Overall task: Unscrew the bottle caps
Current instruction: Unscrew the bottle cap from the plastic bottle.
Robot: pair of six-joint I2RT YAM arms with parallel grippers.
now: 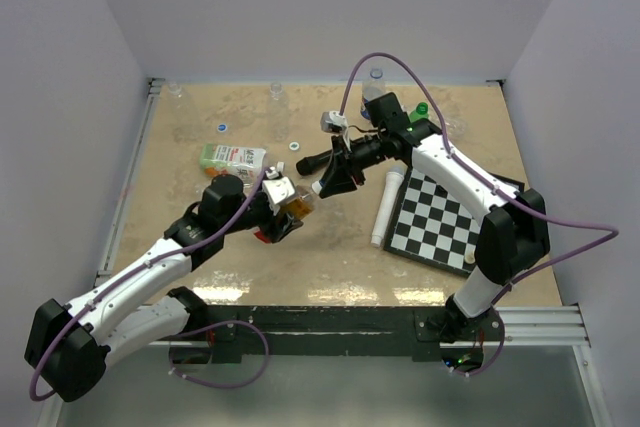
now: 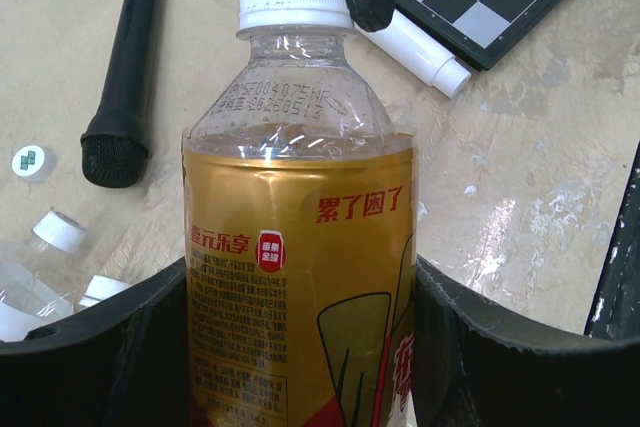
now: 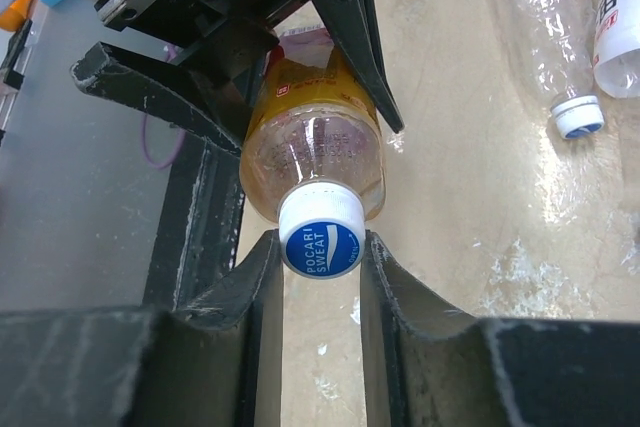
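Observation:
A bottle [image 2: 300, 247] of amber liquid with a gold and red label lies tilted above the middle of the table. My left gripper [image 2: 300, 357] is shut on its body, one finger on each side. Its bottle cap [image 3: 320, 237] is white with a blue printed top and sits on the neck. My right gripper [image 3: 320, 252] is shut on that cap, with both fingers pressing its ribbed sides. From above, the two grippers meet at the bottle [image 1: 300, 204], the left gripper [image 1: 283, 209] from the near left and the right gripper [image 1: 322, 187] from the far right.
A black microphone [image 2: 125, 77] lies beyond the held bottle. A white tube [image 1: 386, 207] and a chessboard [image 1: 435, 217] lie on the right. Clear capped bottles [image 3: 545, 27] lie close by. A green-labelled bottle [image 1: 232, 157] and loose caps [image 1: 220, 128] lie at the far left.

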